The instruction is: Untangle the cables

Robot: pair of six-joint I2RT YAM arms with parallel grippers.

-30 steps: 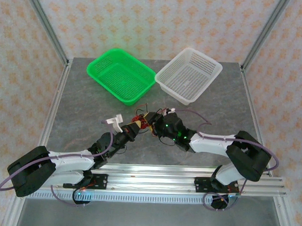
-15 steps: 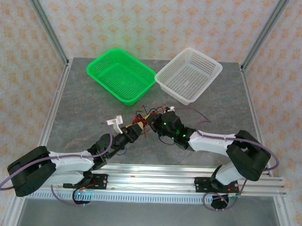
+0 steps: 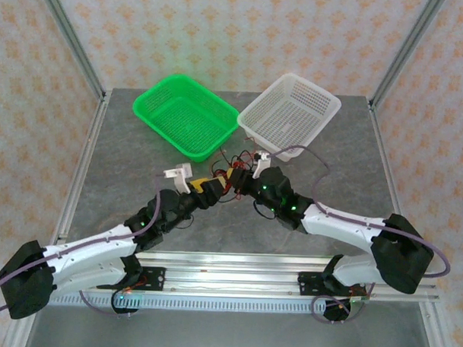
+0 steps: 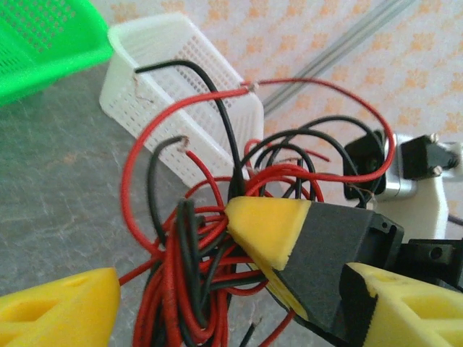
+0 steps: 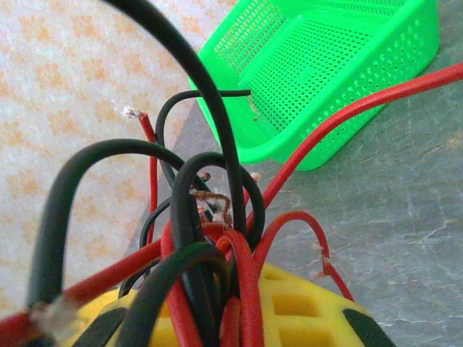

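Observation:
The cables are a knot of thin red and black wires held up off the table between the two arms, in front of the baskets. My right gripper is shut on the bundle. In the left wrist view its yellow-tipped finger pinches the cables from the right. My left gripper is open, its yellow fingertips spread wide on either side of the bundle, touching nothing. In the right wrist view loops of the cables rise over the right gripper. Seen from above, the left gripper sits just left of the knot.
A green basket and a white basket stand side by side at the back of the grey table, just beyond the knot. The white basket is close behind the cables. The arms' purple cables arc over the near half of the table.
My left gripper has opened and let go of the cables. The right gripper has closed on the bundle. Both arms have reached farther toward the baskets.

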